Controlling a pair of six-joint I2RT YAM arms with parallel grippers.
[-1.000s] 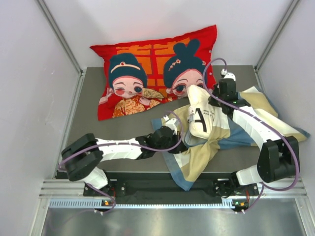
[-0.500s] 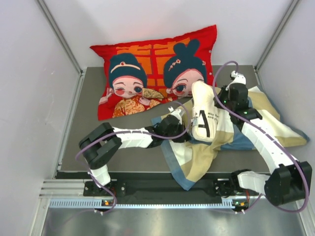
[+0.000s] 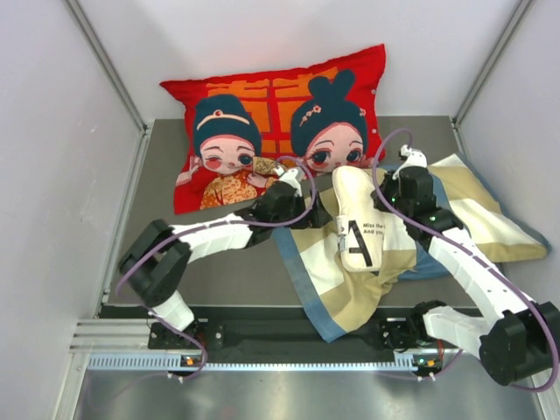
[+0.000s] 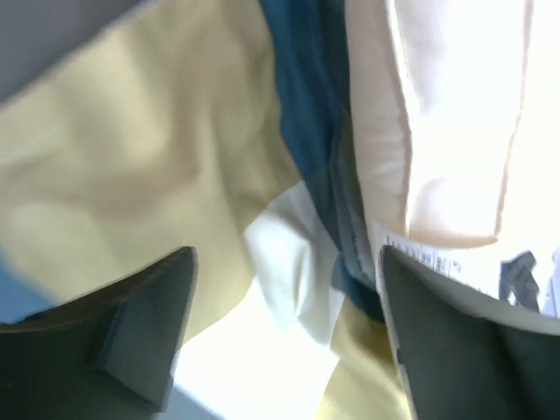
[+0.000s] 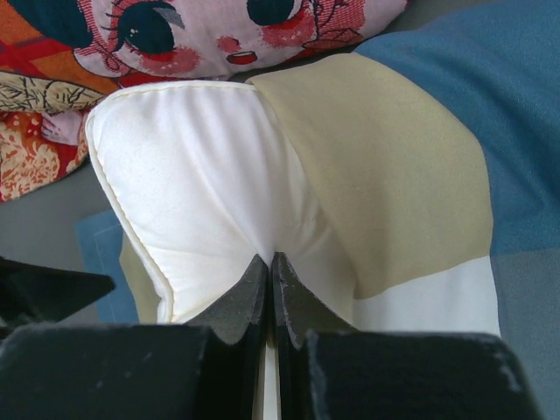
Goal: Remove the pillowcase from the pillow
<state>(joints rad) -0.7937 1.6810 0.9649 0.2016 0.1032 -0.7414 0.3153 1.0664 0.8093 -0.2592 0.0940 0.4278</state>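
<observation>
The cream-white pillow (image 3: 354,223) with dark text is propped up over the spread-out pillowcase (image 3: 337,284), a cover of blue, tan and cream blocks. My right gripper (image 3: 383,199) is at the pillow's far right side. In the right wrist view it (image 5: 272,262) is shut, pinching a fold of the pillow (image 5: 201,166), with the pillowcase (image 5: 385,166) to its right. My left gripper (image 3: 308,208) hovers at the case's far left corner. In the left wrist view it (image 4: 284,328) stands open over the loose pillowcase (image 4: 131,149), with nothing between its fingers (image 4: 149,324) and the pillow (image 4: 446,114) on the right.
A large red cartoon-figure cushion (image 3: 271,122) leans at the back of the grey table (image 3: 210,262), just beyond both grippers. White walls close in the left, right and back. The pillowcase's near corner hangs out past the table's near edge (image 3: 262,308).
My left gripper has opened, let go of the pillowcase and moved away toward the red cushion. The pillow, held by the right gripper, is still propped up over the case.
</observation>
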